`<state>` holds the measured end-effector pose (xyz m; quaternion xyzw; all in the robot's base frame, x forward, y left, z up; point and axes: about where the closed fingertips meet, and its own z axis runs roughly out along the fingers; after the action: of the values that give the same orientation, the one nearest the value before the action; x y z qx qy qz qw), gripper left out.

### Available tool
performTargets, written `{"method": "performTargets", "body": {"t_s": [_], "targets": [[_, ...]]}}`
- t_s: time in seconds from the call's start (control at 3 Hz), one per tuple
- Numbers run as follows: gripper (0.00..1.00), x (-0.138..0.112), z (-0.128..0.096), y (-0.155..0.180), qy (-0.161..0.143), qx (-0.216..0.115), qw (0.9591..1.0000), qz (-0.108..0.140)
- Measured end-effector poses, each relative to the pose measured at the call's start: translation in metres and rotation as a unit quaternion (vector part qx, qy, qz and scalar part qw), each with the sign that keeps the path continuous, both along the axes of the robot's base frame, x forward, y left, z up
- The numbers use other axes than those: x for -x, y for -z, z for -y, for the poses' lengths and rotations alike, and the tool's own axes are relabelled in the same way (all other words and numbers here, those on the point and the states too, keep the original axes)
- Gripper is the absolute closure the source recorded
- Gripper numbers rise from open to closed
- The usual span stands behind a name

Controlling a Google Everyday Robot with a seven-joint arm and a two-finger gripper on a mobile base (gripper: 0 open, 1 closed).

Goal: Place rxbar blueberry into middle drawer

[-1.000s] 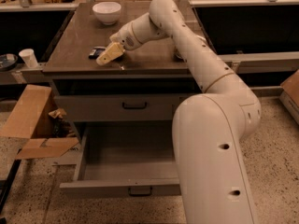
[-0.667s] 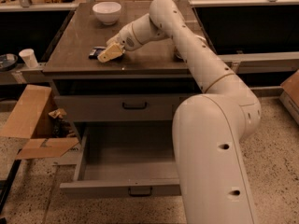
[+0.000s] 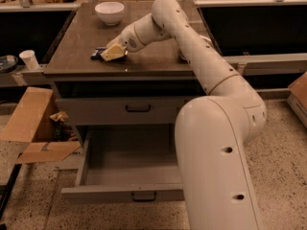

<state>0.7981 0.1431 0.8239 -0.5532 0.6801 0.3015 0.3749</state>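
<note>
The rxbar blueberry [image 3: 98, 55] is a small dark blue bar lying on the brown cabinet top [image 3: 153, 56] near its front left. My gripper [image 3: 113, 53] is down at the bar's right end, touching or covering it, so only the bar's left part shows. The middle drawer [image 3: 103, 169] is pulled out below, a long shallow grey tray with nothing in it. Its flat front panel [image 3: 96, 194] faces me, with a small dark handle [image 3: 144, 196]. My arm reaches over the cabinet top from the right.
A white bowl [image 3: 110, 12] stands at the back of the cabinet top. The upper grey drawer front [image 3: 96, 111] is closed. A paper cup [image 3: 29, 59] stands on a ledge at the left. An open cardboard box [image 3: 33, 128] lies on the floor at the left.
The gripper has shifted only very slightly at the bar. The bar and the drawer have not moved.
</note>
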Motion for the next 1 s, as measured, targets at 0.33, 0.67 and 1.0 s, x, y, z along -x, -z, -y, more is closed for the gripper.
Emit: {"method": "performTargets", "body": {"t_s": [0.33,0.67,1.0], "targets": [[1.00,0.001,0.001,-0.006,0.001,-0.001,1.0000,0.002],[1.00,0.023,0.022,-0.042,0.011,-0.013,0.9995,0.027],[1.00,0.054,0.030,-0.072,0.010,-0.024,0.9984,0.049]]}}
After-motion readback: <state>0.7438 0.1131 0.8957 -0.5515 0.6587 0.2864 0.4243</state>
